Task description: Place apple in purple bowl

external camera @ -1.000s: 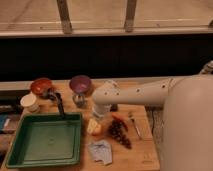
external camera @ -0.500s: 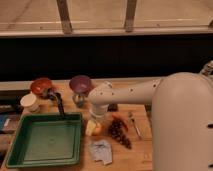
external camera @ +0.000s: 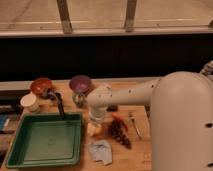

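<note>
The apple (external camera: 93, 129) is a small yellow-orange fruit on the wooden table, just right of the green tray. My gripper (external camera: 96, 120) hangs from the white arm (external camera: 130, 94) and points down right over the apple, seemingly touching its top. The purple bowl (external camera: 80, 84) stands upright at the back of the table, up and to the left of the gripper and apart from it. The arm hides part of the table behind the apple.
A green tray (external camera: 30, 156) fills the front left. An orange-red bowl (external camera: 40, 86) and a white cup (external camera: 29, 102) stand at the back left. Dark grapes (external camera: 119, 133), a red chili (external camera: 120, 120), a crumpled packet (external camera: 101, 151) and a small grey container (external camera: 78, 99) lie nearby.
The arm has swung further left and down, bringing the gripper onto the apple. The arm's body now fills more of the right side. The objects have not moved.
</note>
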`<state>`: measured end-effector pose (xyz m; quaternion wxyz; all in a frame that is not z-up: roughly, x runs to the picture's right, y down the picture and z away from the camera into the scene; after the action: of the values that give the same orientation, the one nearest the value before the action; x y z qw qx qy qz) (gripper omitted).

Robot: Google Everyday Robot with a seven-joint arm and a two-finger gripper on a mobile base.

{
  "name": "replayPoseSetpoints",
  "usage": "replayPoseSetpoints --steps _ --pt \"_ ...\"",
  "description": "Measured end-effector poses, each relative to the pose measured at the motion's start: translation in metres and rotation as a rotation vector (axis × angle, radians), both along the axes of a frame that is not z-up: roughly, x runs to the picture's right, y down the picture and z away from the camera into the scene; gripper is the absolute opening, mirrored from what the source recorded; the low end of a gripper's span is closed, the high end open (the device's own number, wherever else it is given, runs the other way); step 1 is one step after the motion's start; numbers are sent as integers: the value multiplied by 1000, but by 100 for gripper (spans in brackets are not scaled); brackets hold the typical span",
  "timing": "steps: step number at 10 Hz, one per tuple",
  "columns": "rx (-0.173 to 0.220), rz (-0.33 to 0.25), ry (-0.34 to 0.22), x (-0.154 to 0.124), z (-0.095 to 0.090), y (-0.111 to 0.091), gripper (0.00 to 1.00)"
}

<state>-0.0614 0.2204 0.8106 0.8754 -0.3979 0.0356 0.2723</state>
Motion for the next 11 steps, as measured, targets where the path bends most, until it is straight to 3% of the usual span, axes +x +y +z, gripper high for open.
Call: replayPoseSetpoints --steps 3,4,6,8,11 --pt "11 -4 6 -3 -4 -3 14" --pt "7 2 18 -2 -5 -6 11" --pt "-8 50 74 5 -7 -16 11" --pt "0 111 119 20 -21 -36 11" --pt "73 194 132 34 -48 -79 11"
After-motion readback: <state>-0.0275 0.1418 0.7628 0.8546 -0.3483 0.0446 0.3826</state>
